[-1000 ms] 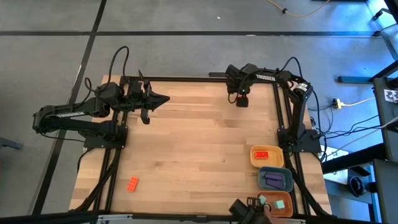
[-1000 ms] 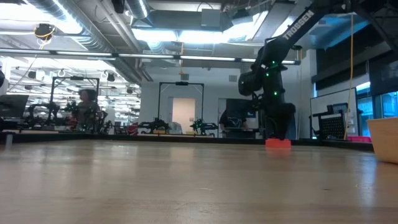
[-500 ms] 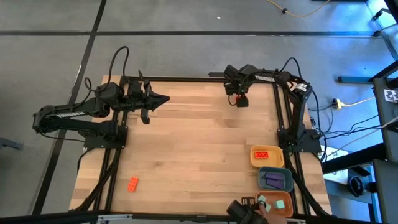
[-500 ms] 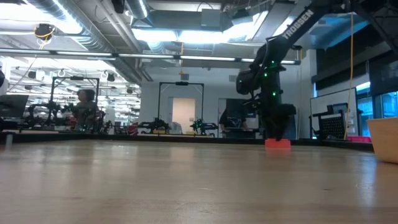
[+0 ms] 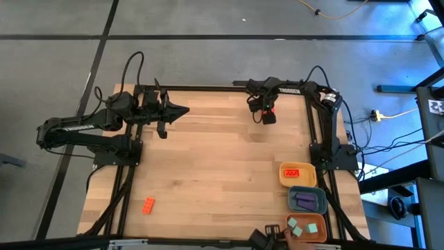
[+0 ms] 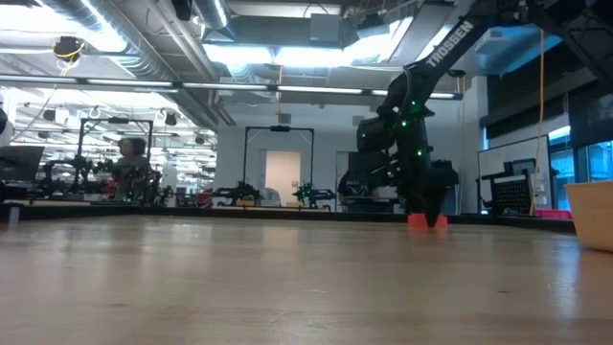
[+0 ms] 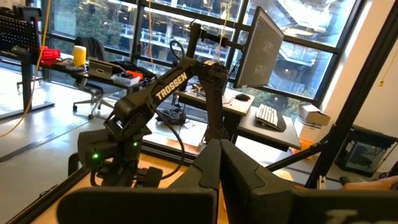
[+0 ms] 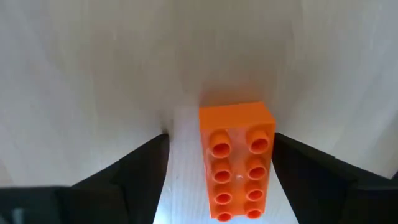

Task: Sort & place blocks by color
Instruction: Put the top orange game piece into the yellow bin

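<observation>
An orange studded block (image 8: 237, 162) lies flat on the table near its far right corner, also seen in the low view (image 6: 427, 221). My right gripper (image 8: 219, 140) points down over it, open, one finger on each side of the block's long sides. The block lies closer to one finger (image 8: 311, 168). A second orange block (image 5: 148, 205) lies near the table's near left corner. My left gripper (image 5: 182, 110) hovers shut and bare at the far left, well above the table. My right gripper stands over the orange block from above with its fingers along the block's long sides. Whether the closer finger touches the block's side (image 8: 271, 155) I cannot tell. The block rests flat on the table, studs up.
Along the right edge stand a yellow tray (image 5: 284, 175) with a red block, a blue-grey tray (image 5: 307, 208) with purple blocks and an orange tray (image 5: 321, 236) with teal blocks. Bare wood lies across the table's middle.
My right gripper has sunk toward the orange block and shifted a little toward the table's left, rolling about its downward line; its fingers now stand on either side of the block. It has stayed open. The block has not moved.
</observation>
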You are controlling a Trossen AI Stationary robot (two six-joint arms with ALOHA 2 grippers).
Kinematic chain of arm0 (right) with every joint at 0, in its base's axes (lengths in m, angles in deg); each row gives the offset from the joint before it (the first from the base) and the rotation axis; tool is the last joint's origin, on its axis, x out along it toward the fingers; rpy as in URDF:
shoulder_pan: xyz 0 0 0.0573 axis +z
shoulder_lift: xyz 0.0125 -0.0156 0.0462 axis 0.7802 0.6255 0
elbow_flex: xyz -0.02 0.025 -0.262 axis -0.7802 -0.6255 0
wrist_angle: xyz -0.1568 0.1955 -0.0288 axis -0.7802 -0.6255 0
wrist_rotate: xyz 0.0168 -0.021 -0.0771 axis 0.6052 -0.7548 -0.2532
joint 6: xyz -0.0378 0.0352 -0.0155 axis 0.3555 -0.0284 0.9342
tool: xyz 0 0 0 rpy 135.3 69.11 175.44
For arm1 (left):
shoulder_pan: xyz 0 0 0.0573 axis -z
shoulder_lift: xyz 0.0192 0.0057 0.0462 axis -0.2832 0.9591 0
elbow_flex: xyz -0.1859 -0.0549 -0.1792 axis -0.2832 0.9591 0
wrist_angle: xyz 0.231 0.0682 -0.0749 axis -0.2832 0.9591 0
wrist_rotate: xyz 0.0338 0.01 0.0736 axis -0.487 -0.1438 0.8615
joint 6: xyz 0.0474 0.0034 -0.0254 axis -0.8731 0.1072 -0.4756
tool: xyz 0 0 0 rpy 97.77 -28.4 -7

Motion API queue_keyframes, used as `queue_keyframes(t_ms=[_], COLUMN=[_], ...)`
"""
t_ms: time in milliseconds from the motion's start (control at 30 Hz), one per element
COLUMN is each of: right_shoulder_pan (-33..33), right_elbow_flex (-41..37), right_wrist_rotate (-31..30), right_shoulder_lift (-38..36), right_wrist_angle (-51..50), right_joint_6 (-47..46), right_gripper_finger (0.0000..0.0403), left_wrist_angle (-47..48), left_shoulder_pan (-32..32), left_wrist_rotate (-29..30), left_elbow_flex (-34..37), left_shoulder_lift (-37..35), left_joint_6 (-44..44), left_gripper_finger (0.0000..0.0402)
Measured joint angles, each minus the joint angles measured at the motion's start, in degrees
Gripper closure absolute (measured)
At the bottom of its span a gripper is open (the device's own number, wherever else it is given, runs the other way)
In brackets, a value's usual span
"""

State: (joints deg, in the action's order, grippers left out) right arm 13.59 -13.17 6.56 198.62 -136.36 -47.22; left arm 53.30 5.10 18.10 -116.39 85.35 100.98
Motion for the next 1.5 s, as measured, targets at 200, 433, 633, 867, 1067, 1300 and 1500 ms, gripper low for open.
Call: queue_keyframes(t_ms=[200, 433, 633, 867, 1067, 1300, 1500], right_shoulder_pan=[0.9, 1.4, 2.7, 3.1, 3.1, 10.1, 23.2], right_elbow_flex=[0.0, 0.0, 0.0, 0.0, -1.2, -14.5, -28.7], right_wrist_rotate=[0.2, -1.0, -1.1, 3.4, 17.1, 29.4, 25.7], right_shoulder_lift=[0.0, 0.1, -0.1, -6.3, -19.0, -38.4, -50.5], right_wrist_angle=[-1.0, -1.1, -1.3, -1.4, 1.7, 22.6, 50.9], right_joint_6=[-0.2, -3.4, -4.8, -9.4, -20.3, -39.7, -59.7], right_gripper_finger=[0.0139, 0.0243, 0.0261, 0.0261, 0.0261, 0.0261, 0.0261], left_wrist_angle=[0.0, 0.0, 0.0, 0.0, 0.1, 0.1, 0.2], left_shoulder_pan=[0.0, 0.0, 0.0, 0.0, 0.0, 0.0, 0.0], left_wrist_rotate=[0.0, -0.1, -0.2, -1.7, -5.5, -6.2, -6.1], left_elbow_flex=[0.0, 0.0, 0.0, 0.0, 0.0, 0.0, 0.0], left_shoulder_lift=[0.0, 0.0, 0.0, 0.0, 0.0, 0.0, 0.0], left_joint_6=[-0.4, -0.3, -0.4, -0.3, -0.1, -0.4, -0.4], left_gripper_finger=[0.0402, 0.0402, 0.0402, 0.0402, 0.0402, 0.0402, 0.0402])
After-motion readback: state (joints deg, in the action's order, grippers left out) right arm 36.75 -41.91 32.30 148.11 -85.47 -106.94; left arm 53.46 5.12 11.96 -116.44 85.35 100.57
